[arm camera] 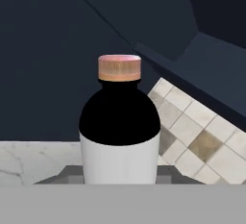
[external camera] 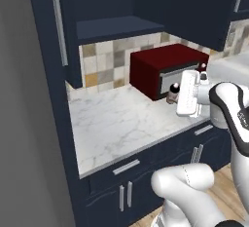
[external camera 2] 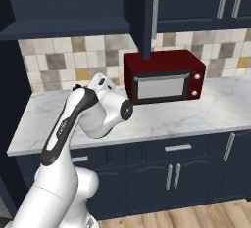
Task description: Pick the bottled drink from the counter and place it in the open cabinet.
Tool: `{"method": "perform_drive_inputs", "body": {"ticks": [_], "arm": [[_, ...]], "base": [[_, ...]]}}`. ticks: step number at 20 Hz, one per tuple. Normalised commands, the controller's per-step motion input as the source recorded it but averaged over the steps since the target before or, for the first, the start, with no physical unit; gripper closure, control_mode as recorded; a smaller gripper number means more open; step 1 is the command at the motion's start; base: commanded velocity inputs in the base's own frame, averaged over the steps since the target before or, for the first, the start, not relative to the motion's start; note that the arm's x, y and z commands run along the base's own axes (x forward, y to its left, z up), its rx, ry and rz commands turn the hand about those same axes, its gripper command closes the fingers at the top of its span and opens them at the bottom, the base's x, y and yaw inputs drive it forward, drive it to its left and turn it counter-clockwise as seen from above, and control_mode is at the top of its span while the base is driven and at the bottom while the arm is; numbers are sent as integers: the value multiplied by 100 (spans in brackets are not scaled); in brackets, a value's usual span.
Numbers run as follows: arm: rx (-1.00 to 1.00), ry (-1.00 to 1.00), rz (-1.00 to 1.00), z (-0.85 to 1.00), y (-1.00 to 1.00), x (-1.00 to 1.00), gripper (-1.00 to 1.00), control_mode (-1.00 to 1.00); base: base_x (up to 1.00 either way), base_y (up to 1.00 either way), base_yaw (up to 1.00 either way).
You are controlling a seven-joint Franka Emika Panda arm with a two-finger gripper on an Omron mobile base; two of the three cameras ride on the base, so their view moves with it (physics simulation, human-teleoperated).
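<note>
- Bottled drink (arm camera: pixel 119 131) fills the near hand view, upright, just before the claw (external camera: pixel 171 96); its grip cannot be told
- White marble bench (external camera: pixel 116 119) carries a red microwave (external camera 2: pixel 164 77)
- Open cabinet (external camera: pixel 116 26) above, tiled wall (external camera 2: pixel 59 60) behind

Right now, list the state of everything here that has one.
Pink-capped black-and-white bottled drink: capped, upright, at the gripper.
Dark navy wall cabinet: door open.
Dark red microwave: door shut.
Navy base cabinet doors: shut.
White two-finger gripper: at the bottle; open or shut cannot be told.

white arm (external camera 2: pixel 68 139) — dark joints
</note>
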Motion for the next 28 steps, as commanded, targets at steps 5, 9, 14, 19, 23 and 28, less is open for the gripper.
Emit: {"method": "perform_drive_inputs", "body": {"ticks": [5, 9, 14, 19, 23, 28], "arm": [[0, 0, 0, 0, 0, 0, 100, 100], [0, 0, 0, 0, 0, 0, 100, 100], [0, 0, 0, 0, 0, 0, 100, 100], [0, 0, 0, 0, 0, 0, 100, 100], [0, 0, 0, 0, 0, 0, 100, 100], [0, 0, 0, 0, 0, 0, 100, 100]], "base": [[0, -36, 16], [0, -10, 20], [0, 0, 27], [0, -1, 31], [0, -6, 33], [0, -10, 35]]}}
